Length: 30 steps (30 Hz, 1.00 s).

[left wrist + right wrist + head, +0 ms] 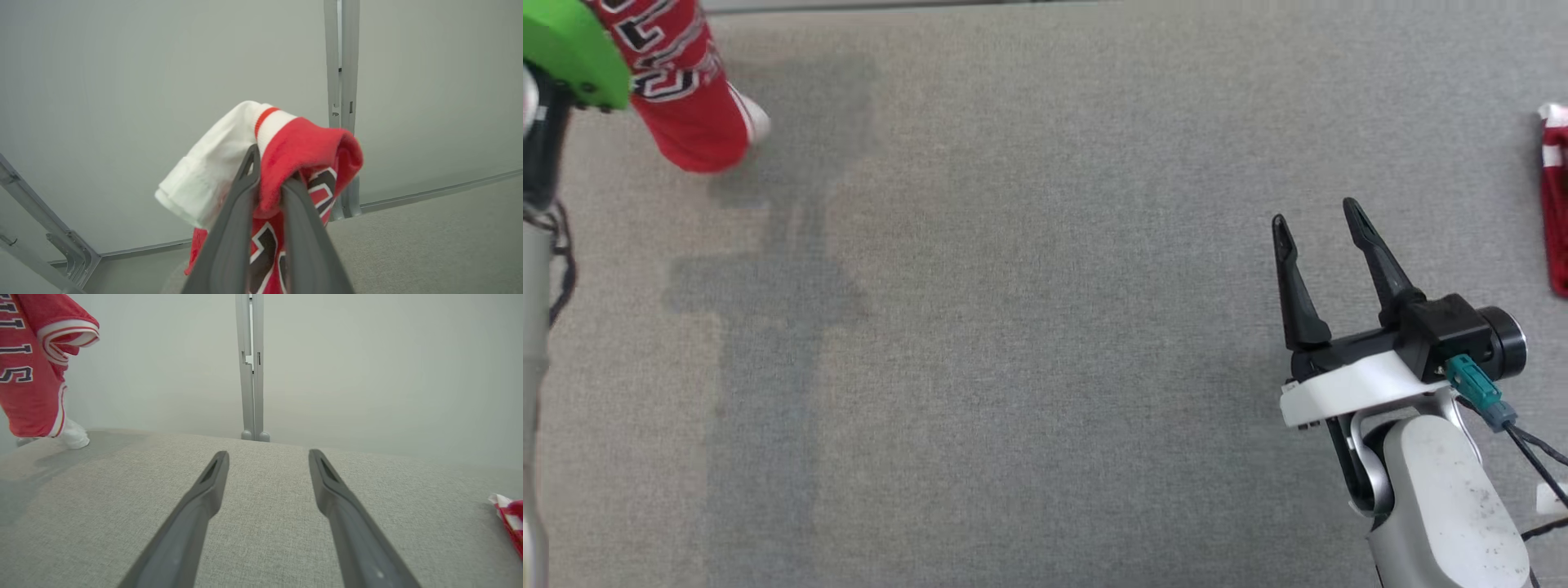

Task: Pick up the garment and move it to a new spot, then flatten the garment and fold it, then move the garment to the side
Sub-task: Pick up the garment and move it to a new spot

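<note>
Jersey (690,122), red with white trim, hangs at the upper left of the head view, its bunched fabric clamped between the left gripper (273,165) fingers. Right gripper (1315,214), lower right, stands with fingers apart over the grey fabric surface (1013,327). Red-and-white cloth (1553,196) lies at the right edge.
</note>
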{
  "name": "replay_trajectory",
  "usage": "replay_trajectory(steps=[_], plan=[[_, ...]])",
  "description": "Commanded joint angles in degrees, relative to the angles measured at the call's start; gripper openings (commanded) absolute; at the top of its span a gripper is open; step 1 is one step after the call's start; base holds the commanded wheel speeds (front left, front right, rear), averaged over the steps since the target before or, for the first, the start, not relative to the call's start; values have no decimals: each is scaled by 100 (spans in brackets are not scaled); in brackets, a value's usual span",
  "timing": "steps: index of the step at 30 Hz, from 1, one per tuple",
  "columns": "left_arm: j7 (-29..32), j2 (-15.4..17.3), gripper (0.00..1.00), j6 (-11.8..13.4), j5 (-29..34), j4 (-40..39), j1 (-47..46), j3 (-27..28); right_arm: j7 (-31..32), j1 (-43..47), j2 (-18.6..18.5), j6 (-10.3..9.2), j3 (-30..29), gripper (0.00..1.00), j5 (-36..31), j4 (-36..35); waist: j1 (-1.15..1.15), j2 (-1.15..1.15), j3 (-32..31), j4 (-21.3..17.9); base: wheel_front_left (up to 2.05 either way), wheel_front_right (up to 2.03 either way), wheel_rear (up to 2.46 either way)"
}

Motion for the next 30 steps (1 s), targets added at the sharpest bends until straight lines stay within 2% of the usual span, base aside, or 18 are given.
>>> replay_trajectory(steps=[1, 5, 8, 10, 14, 17, 23, 24, 25, 26, 27, 30], plan=[[59, -105, 0, -12, -104, -216, 118, -80, -37, 134, -3, -6, -37, 100, 55, 33, 0, 0, -604, -347, 0, 0, 0], [306, -531, 0, -12, -355, -942, 298, -371, -39, 286, -3, -6, -125, 100, 153, 35, 0, 0, -833, -536, 0, 0, 0], [426, -993, 0, 50, -659, -1415, 447, -432, -41, 382, -3, -6, -186, 100, 196, 10, 0, 0, -885, -667, 0, 0, 0], [461, -1341, 0, 149, -893, -1715, 605, -480, -42, 435, -1, -6, -222, 100, 227, -10, 0, 0, -868, -754, 0, 0, 0], [363, -1783, 0, 298, -1054, -1909, 998, -650, -42, 441, 0, -6, -242, 100, 298, -37, 0, 0, -711, -909, 0, 0, 0], [122, -1870, 0, 401, -890, -1618, 1315, -813, -42, 365, 0, -6, -188, 100, 343, -56, 0, 0, -539, -1030, 0, 0, 0], [-546, -1751, 0, 547, -559, -257, 1730, -926, -42, 199, -1, -6, -92, 100, 436, -51, 0, 0, -171, -1277, 0, 0, 0], [-678, -1732, 26, 570, -540, 21, 1758, -893, -42, 163, -1, -6, -89, 100, 440, -45, 0, 0, -116, -1312, 0, 0, 0], [-782, -1700, 44, 592, -516, 240, 1760, -870, -42, 138, -2, -6, -87, 100, 452, -37, 0, 0, -76, -1341, 0, 0, 0], [-935, -1641, 92, 609, -456, 476, 1725, -850, -42, 135, -1, -6, -82, 100, 456, -27, 0, 0, -40, -1371, 0, 0, 0], [-1056, -1593, 100, 625, -413, 660, 1685, -838, -42, 136, 1, -6, -73, 100, 460, -22, 0, 0, -16, -1398, 0, 0, 0], [-1384, -1557, 100, 621, -423, 1227, 1572, -757, -40, 131, -1, -6, -108, 100, 446, 8, 0, 0, 12, -1435, 0, 0, 0]])
